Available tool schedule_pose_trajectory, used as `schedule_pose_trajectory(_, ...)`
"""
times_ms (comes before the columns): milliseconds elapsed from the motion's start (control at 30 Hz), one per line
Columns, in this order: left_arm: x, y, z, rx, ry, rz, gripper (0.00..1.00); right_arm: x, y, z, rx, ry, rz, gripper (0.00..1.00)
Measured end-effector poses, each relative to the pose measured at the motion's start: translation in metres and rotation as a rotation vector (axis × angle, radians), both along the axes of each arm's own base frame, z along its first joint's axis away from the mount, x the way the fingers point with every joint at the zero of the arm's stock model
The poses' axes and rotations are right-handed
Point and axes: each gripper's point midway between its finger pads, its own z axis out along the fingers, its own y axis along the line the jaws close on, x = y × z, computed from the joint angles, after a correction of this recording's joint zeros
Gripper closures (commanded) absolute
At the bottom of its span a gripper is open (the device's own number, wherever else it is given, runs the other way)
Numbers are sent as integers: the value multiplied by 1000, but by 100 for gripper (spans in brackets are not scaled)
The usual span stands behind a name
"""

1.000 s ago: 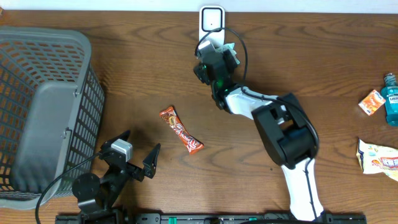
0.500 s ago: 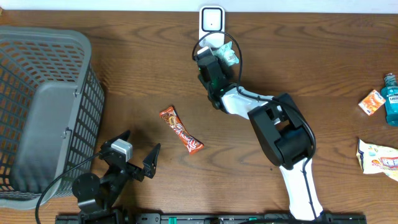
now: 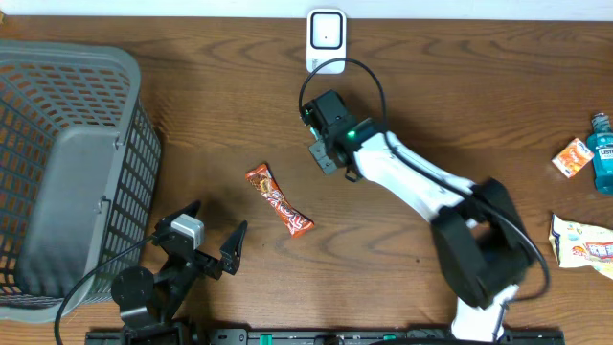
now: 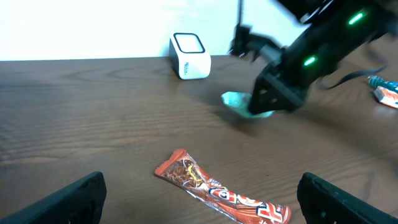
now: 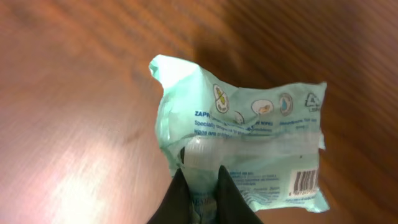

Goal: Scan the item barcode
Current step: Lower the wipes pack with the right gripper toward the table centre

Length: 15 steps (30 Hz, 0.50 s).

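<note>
We bring the wipes packet (image 5: pixel 249 143) back from the scanner (image 3: pixel 327 34).
Our right gripper (image 5: pixel 200 186) pinches it narrowly, so the scan seems done; left gripper (image 3: pixel 215 222) is wide.

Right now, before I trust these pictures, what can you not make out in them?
Right wrist: the barcode on the packet is too small to read, the print is blurred, and the right gripper covers the lower middle.
Overhead: the right gripper hides the packet.
Left wrist: the right gripper is blurred and hides part of the packet.
Overhead: the right edge cuts off the bottle and the snack bag.
</note>
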Motion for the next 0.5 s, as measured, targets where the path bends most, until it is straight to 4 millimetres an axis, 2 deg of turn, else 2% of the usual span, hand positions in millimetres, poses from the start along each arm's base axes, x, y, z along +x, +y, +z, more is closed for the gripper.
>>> schedule_pose_trajectory(67,0,0,0,0,0,0,2,-7,-2,20,14,-8,12,54)
schedule_pose_trajectory(100,0,0,0,0,0,0,2,-9,-3,29,24,-16,16,45)
schedule_pose_trajectory(167,0,0,0,0,0,0,2,-11,-3,52,54,-48,22,19)
schedule_pose_trajectory(200,0,0,0,0,0,0,2,-12,-3,63,66,-67,24,13)
schedule_pose_trajectory(233,0,0,0,0,0,0,2,-12,-3,70,75,-81,28,12)
schedule_pose_trajectory(267,0,0,0,0,0,0,2,-12,-2,78,87,-98,30,21)
schedule_pose_trajectory(300,0,0,0,0,0,0,2,-11,-2,83,95,-113,35,46)
schedule_pose_trajectory(333,0,0,0,0,0,0,2,-10,0,87,108,-125,40,82)
schedule_pose_trajectory(367,0,0,0,0,0,0,2,-8,4,90,128,-135,43,99)
schedule_pose_trajectory(500,0,0,0,0,0,0,2,-3,19,86,183,-133,68,99)
